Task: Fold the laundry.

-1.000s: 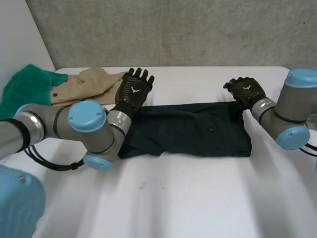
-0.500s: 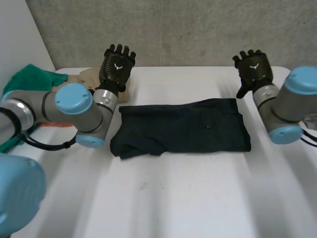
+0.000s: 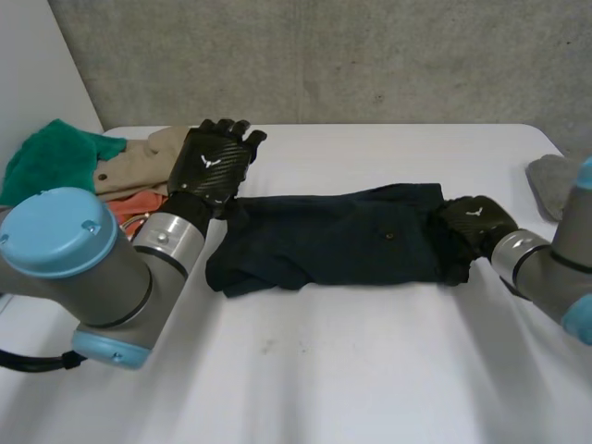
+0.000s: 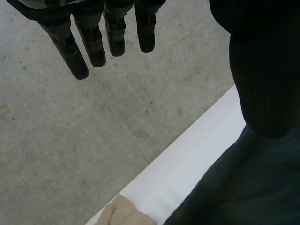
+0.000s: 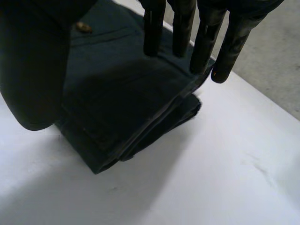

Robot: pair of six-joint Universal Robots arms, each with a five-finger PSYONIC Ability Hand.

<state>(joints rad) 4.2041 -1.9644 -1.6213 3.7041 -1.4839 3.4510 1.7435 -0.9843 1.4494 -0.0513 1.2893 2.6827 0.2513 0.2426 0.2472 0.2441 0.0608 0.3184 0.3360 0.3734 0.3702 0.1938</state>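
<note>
A dark navy garment (image 3: 333, 242) lies folded lengthwise across the middle of the white table (image 3: 351, 370), with a small button on its top. My left hand (image 3: 211, 165) hovers over the garment's left end near the far edge; its fingers (image 4: 93, 42) are straight and hold nothing. My right hand (image 3: 476, 222) is low over the garment's right end. There its fingers (image 5: 201, 42) stretch straight above the stacked folded layers (image 5: 117, 108), thumb spread apart, with no cloth pinched.
A tan garment (image 3: 153, 153), a green cloth (image 3: 51, 162) and an orange cloth (image 3: 139, 205) are piled at the table's far left. A grey cloth (image 3: 555, 180) lies at the right edge. A concrete wall rises behind the table.
The right hand came down from the far right edge onto the garment's right end. The left hand swung back from the far edge toward the garment's left end.
</note>
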